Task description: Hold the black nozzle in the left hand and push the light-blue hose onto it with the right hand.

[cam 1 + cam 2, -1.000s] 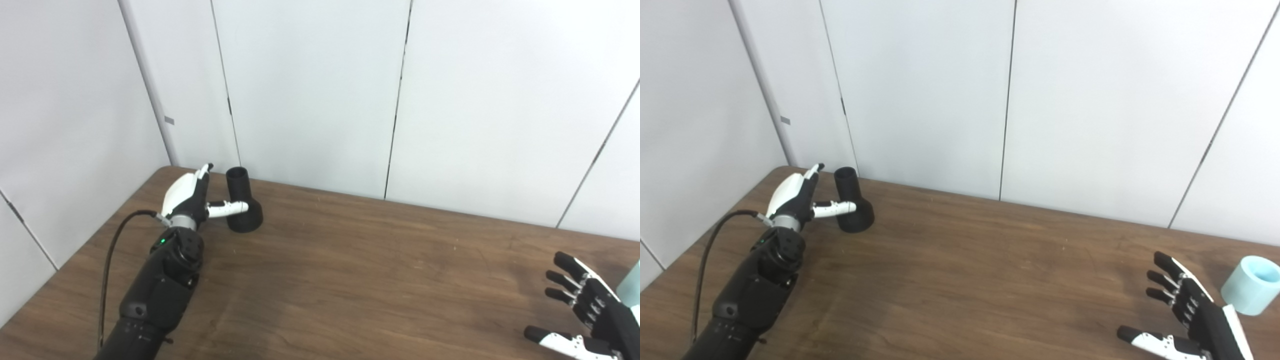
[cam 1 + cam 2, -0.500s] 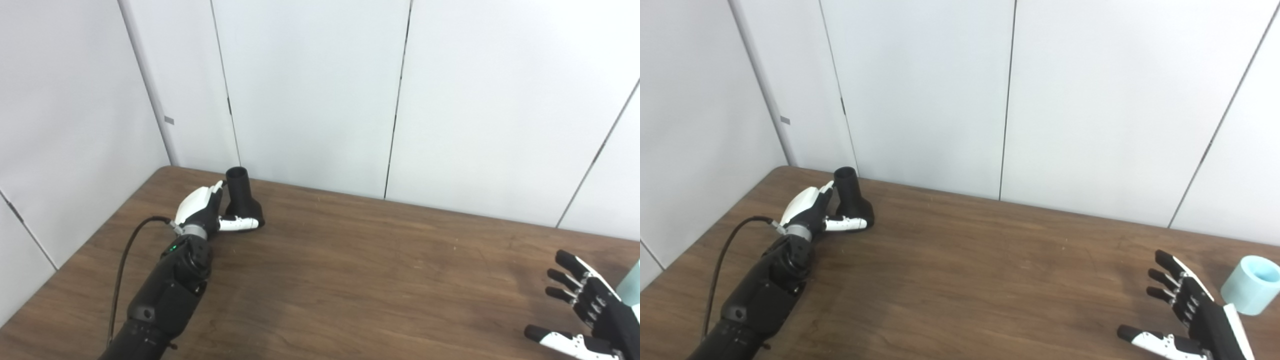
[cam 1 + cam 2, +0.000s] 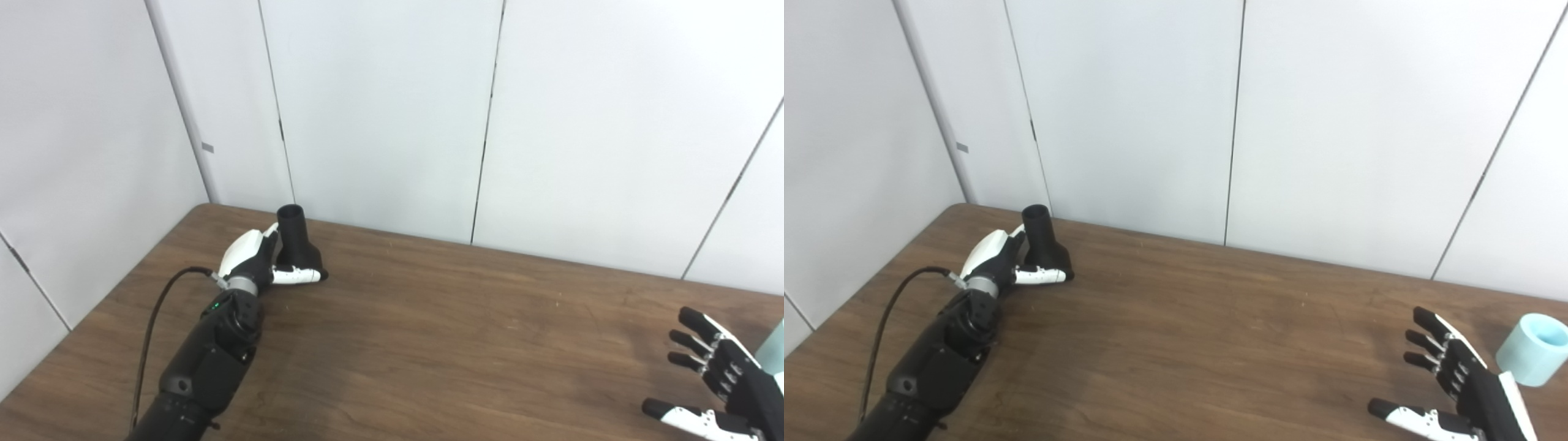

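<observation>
The black nozzle (image 3: 295, 237) stands upright on its wide base at the table's far left corner, close to the wall. My left hand (image 3: 252, 260) presses against its left side. The white thumb (image 3: 297, 276) lies straight across the front of the base, and the fingers reach behind the neck, mostly hidden. No closed grasp shows. The light-blue hose piece (image 3: 1532, 349), a short tube, lies on the table at the far right. My right hand (image 3: 1458, 386) hovers open just left of it, fingers spread and not touching.
The brown wooden table (image 3: 429, 343) meets white wall panels (image 3: 380, 110) right behind the nozzle. A black cable (image 3: 152, 315) loops off my left wrist along the table's left edge.
My left hand has moved down and right, up against the nozzle, with the thumb now across the base. The nozzle has stayed in place. My right hand has stayed put.
</observation>
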`<state>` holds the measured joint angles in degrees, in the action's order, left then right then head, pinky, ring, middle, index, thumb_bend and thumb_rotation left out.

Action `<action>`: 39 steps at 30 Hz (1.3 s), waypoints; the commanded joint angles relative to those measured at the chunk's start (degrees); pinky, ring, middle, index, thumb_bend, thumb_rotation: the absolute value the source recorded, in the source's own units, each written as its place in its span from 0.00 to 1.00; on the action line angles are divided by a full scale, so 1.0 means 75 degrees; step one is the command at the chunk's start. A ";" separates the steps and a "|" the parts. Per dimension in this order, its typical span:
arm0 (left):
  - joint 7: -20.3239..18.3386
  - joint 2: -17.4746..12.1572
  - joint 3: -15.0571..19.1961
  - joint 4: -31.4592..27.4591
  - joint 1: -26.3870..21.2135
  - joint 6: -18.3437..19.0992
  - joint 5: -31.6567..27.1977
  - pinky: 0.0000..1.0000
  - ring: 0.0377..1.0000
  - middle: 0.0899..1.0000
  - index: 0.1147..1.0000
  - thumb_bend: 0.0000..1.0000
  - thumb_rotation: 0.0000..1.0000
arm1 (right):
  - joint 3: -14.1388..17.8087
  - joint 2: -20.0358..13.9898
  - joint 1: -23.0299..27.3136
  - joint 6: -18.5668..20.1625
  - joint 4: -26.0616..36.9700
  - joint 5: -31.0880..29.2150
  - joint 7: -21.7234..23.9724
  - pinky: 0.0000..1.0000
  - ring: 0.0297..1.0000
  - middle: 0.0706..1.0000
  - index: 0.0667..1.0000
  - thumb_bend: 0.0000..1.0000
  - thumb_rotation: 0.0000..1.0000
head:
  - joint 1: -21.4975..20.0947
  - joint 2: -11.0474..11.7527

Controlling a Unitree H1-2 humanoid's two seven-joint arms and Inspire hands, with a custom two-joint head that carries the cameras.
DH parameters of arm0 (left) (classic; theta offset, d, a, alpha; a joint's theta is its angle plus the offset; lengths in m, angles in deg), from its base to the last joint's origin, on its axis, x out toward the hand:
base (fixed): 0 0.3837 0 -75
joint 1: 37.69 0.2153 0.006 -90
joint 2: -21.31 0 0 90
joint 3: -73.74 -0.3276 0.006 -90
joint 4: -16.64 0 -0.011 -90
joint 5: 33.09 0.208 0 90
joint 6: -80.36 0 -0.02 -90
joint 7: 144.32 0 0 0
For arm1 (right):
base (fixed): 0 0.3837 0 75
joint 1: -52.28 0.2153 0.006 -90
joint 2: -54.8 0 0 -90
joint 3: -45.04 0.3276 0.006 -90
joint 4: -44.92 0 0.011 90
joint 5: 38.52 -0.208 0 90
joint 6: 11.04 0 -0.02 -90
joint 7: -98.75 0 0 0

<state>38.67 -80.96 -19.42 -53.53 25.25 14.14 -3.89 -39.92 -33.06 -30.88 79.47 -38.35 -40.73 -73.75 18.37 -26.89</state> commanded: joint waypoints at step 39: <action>0.1099 0.0135 0.0437 0.0172 -0.0114 -0.0555 -0.0213 0.89 0.77 0.63 0.57 0.79 0.14 | 0.0061 -0.0188 0.0182 -0.0128 0.0283 0.0008 0.0026 0.74 0.85 0.89 0.86 0.74 0.06 | -0.0018 -0.0278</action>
<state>45.29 -79.65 -16.77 -51.26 25.45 12.14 -4.80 -39.87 -33.37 -30.96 79.57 -37.63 -40.45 -73.54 18.19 -28.92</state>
